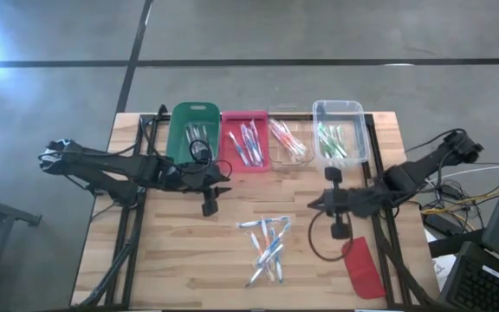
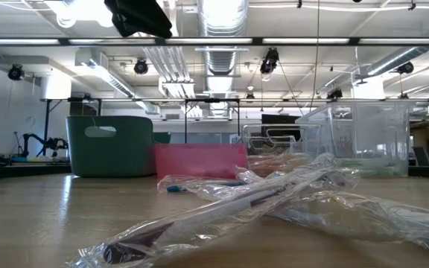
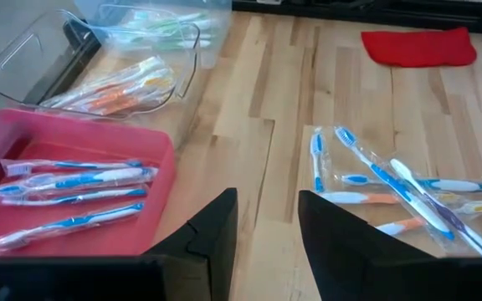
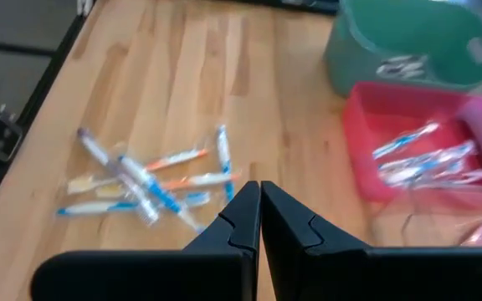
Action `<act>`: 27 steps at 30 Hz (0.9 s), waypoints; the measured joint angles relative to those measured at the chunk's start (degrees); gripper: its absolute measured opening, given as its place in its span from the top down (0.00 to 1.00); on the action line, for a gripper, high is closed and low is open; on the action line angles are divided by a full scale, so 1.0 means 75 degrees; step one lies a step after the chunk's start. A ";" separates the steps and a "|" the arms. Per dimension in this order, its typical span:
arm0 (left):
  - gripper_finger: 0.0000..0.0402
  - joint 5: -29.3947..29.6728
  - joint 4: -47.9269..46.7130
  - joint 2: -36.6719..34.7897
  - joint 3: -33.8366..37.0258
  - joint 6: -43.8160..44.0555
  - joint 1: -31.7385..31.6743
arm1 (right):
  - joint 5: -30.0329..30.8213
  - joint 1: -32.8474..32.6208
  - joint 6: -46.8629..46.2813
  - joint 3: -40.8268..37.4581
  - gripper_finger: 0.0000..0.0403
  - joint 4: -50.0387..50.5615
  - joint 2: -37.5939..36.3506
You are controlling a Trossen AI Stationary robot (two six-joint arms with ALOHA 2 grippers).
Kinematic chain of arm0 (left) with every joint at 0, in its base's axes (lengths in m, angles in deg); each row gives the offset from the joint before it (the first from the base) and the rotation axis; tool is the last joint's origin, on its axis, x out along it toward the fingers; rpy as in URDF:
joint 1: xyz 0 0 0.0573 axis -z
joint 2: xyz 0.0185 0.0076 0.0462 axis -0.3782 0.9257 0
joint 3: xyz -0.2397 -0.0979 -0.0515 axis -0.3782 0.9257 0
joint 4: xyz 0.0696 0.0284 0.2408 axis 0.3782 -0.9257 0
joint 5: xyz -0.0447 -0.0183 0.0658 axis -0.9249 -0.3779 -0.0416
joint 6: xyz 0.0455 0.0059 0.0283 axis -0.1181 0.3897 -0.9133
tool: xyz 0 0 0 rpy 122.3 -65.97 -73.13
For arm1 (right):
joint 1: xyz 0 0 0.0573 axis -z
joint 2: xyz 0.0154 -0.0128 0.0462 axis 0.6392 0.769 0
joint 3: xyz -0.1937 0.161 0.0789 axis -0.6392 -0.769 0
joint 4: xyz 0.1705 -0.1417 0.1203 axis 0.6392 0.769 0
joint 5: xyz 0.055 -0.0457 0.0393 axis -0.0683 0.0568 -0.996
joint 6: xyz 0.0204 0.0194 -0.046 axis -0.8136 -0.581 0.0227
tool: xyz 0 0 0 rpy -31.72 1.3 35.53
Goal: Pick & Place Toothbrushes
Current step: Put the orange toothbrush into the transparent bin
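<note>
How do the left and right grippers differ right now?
The left gripper has its fingers apart with bare wood showing between them; the right gripper is shut, its fingers meeting. In the high view the left gripper sits just in front of the red bin, while the right gripper is out over open table below the clear bins. Both are empty and point inward toward the loose toothbrushes.

**Colours on the table**

The table (image 1: 189,260) is pale butcher-block wood with darker seams; the bins run dark green (image 1: 193,130), pink-red (image 1: 246,139), then two of clear plastic (image 1: 288,139) (image 1: 340,130); the loose toothbrushes (image 1: 267,247) are white with blue, orange and grey accents in clear wrappers; the flat cloth (image 1: 364,269) is red; both arms' fingers (image 3: 216,242) (image 4: 241,226) are black.
</note>
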 joint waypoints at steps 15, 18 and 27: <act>0.67 -0.0002 0.0471 -0.0002 0.0645 0.0878 0.0000 | -0.0010 -0.0835 -0.1754 0.0000 0.98 0.0233 0.1317; 0.67 -0.0064 0.0858 -0.0002 0.1025 0.0918 0.0017 | -0.0037 -0.1017 -0.2177 0.0000 0.98 0.0411 0.1481; 0.67 -0.0818 0.2315 0.0007 0.2046 0.0903 0.0092 | -0.0023 -0.1578 -0.3943 0.0000 0.98 0.1584 0.1458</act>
